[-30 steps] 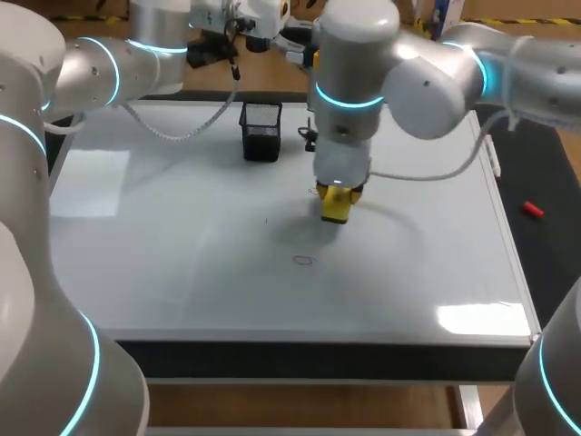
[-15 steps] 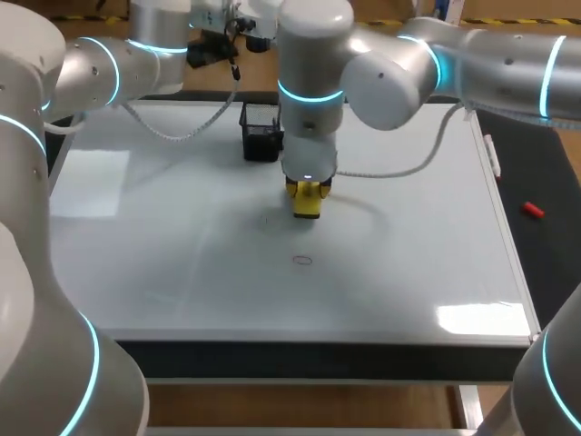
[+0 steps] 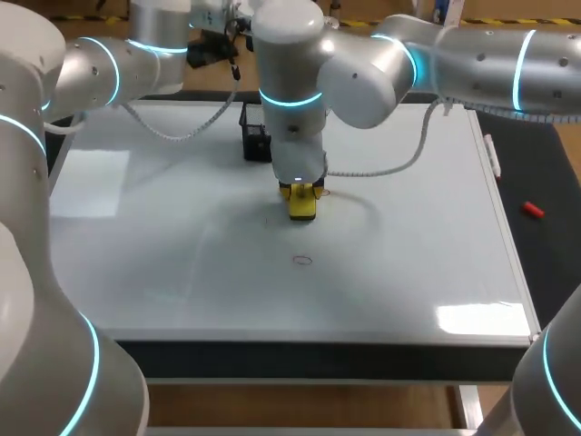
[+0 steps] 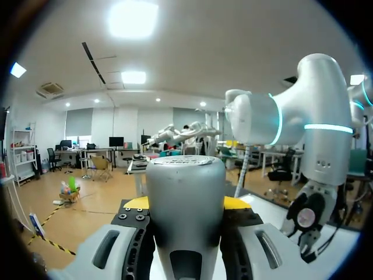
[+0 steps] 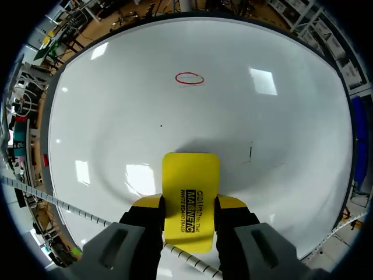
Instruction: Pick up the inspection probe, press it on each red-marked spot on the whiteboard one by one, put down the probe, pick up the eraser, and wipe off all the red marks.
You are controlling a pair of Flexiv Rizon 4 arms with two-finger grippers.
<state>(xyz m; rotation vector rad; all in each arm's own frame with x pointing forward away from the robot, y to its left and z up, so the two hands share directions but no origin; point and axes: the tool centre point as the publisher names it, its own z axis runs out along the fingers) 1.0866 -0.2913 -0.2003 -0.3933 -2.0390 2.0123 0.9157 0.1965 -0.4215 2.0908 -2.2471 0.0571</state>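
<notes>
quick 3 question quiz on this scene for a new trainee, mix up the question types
1. True or false: the right gripper is shut on the yellow eraser.
2. How many of the red marks show on the whiteboard? A) none B) two C) three
3. Fill in: in the right wrist view, the red oval lies ___ of the gripper.

Key: 1 true; 2 B; 3 ahead.

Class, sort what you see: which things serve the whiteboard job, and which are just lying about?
Job: yellow eraser in the right gripper; red marks; whiteboard.
Lying about: black holder; small red thing off the board.
</notes>
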